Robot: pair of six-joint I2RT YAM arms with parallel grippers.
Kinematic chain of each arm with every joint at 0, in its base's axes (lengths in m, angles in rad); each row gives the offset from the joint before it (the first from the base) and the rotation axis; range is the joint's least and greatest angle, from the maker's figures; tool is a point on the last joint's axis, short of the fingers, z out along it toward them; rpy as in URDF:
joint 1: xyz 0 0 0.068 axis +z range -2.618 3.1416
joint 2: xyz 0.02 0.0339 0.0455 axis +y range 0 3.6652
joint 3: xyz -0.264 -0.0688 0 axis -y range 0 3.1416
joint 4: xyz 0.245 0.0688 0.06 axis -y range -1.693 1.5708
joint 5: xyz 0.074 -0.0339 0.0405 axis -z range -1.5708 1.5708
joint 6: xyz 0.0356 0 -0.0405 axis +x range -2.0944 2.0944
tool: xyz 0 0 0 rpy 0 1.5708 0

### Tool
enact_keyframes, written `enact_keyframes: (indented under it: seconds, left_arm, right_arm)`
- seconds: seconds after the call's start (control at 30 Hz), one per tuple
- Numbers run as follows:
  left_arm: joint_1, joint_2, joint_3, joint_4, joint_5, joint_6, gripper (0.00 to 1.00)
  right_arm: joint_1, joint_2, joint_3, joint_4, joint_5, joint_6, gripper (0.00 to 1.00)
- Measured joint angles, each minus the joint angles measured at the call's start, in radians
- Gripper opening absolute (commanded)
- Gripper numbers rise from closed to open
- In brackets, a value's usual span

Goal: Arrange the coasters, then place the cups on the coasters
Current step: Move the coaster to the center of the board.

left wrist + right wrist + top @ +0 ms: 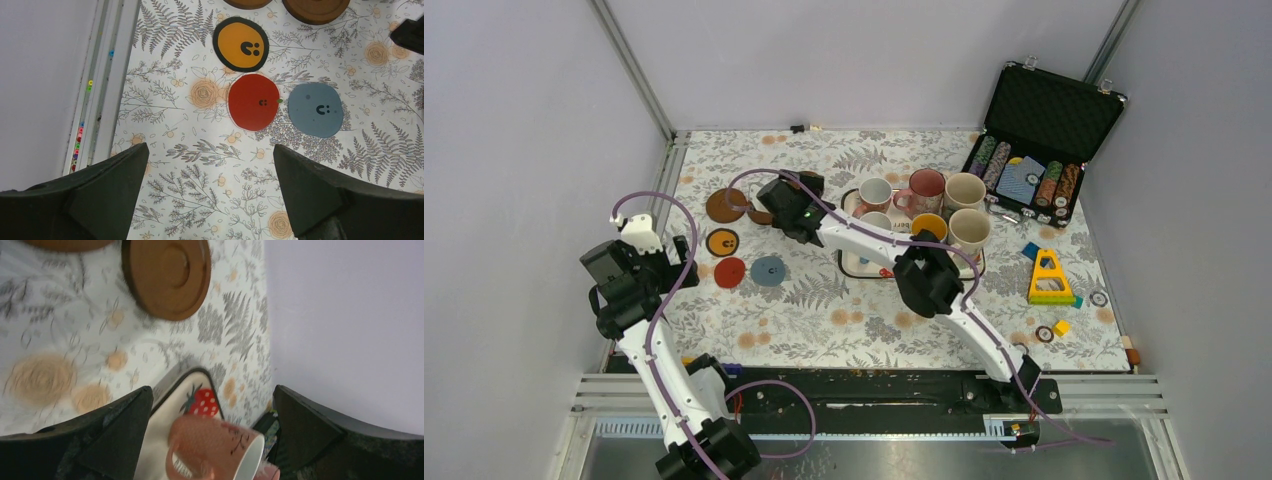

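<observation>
A black coaster with an orange centre (722,242), a red coaster (729,272) and a grey-blue coaster (768,270) lie at the left of the table. A dark brown coaster (723,205) lies behind them. Several cups stand on a tray (854,262), among them a pink cup (924,188) and a cream cup (964,190). My left gripper (210,200) hovers open near the red coaster (253,101), holding nothing. My right gripper (212,405) is open over the tray's left corner, between a brown coaster (167,275) and a pinkish cup (215,450), and is empty.
An open poker chip case (1034,150) sits at the back right. A yellow toy (1049,278) and small loose pieces lie near the right edge. The table's metal rail (100,100) runs along the left. The right arm (924,275) stretches across the tray.
</observation>
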Motion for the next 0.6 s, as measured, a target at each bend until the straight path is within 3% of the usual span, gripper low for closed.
enact_keyframes:
  seconds: [0.27, 0.6]
  left_arm:
    - [0.001, 0.000, 0.000, 0.000, 0.002, 0.000, 0.98]
    - [0.003, 0.000, 0.000, 0.000, 0.006, 0.000, 0.99]
  right_arm:
    - [-0.024, 0.243, 0.243, 0.208, 0.028, -0.185, 1.00]
    - [-0.117, 0.341, 0.284, 0.348, -0.097, -0.290, 1.00]
